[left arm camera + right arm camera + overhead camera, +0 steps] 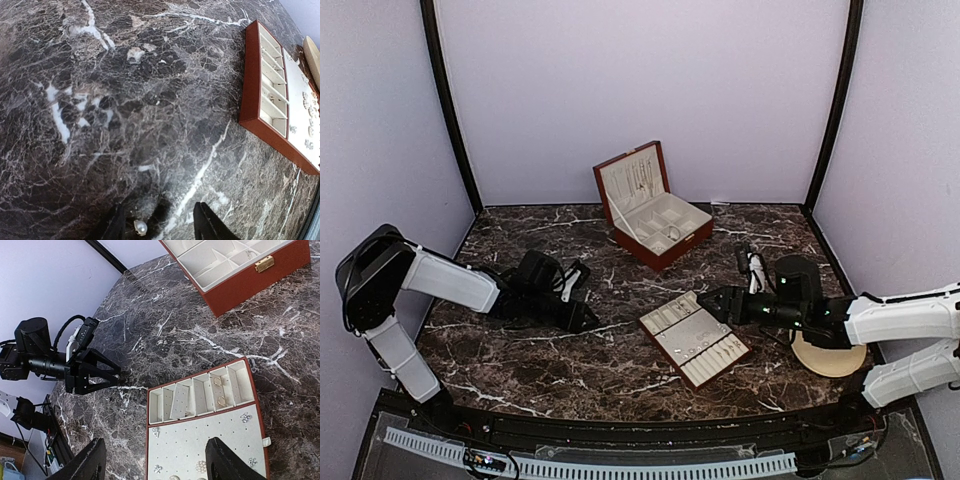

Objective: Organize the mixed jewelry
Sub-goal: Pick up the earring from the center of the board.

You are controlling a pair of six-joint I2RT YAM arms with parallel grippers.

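Observation:
A small pearl earring (140,228) lies on the dark marble between the fingers of my left gripper (162,229), close beside the left finger; whether it touches that finger cannot be told. This gripper (588,318) is open and low over the table, left of the flat red-brown tray (670,318). The tray's cream pad (210,435) carries several tiny sparkling earrings (245,416), and two thin rings (218,382) lie in one slot. My right gripper (160,462) hangs open above the tray, holding nothing.
The open red-brown wooden box (650,205) with cream lining stands at the back centre, chains hanging in its lid. A round beige plate (830,358) lies under the right arm at the right. The tray's side wall (252,100) is at the right of the left wrist view.

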